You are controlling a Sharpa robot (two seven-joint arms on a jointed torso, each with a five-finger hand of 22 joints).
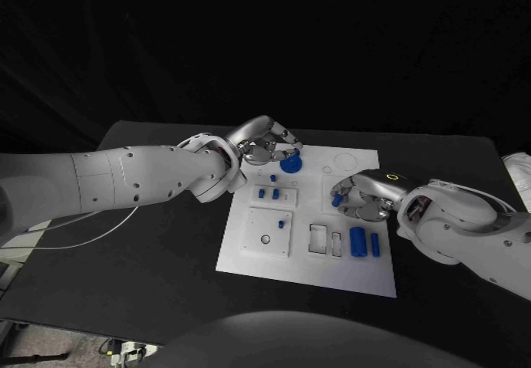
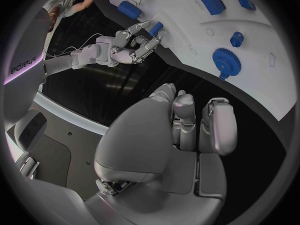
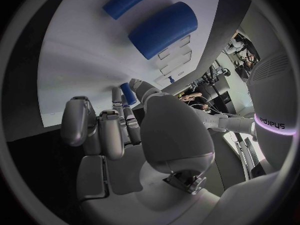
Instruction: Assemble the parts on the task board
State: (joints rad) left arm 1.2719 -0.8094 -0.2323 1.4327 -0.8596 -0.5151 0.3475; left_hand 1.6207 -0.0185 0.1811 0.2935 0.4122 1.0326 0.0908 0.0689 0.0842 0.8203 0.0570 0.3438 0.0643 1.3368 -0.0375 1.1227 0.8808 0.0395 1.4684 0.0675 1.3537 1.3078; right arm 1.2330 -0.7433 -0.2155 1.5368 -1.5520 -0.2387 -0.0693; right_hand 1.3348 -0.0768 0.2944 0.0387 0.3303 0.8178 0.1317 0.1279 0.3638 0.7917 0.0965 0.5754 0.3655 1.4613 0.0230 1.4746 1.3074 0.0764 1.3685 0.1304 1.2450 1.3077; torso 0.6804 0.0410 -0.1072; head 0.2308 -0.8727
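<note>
The white task board (image 1: 249, 253) lies in the middle of the table. A blue gear (image 1: 291, 163) sits on its far part, also seen in the left wrist view (image 2: 223, 60). My left hand (image 1: 263, 142) hovers just beside the gear with its fingers (image 2: 185, 116) curled in, holding nothing and apart from the gear. My right hand (image 1: 360, 195) is over the board's right half and pinches a small blue peg (image 1: 336, 201) between thumb and finger. The peg (image 3: 128, 92) shows at the fingertips, and again in the left wrist view (image 2: 155, 28).
Two blue cylinders (image 1: 357, 240) (image 1: 376, 244) lie near the board's right front, the larger one (image 3: 164, 29) close to my right hand. Small blue pegs (image 1: 269, 194) stand in the board's middle, and another (image 1: 281, 224) stands in a square plate.
</note>
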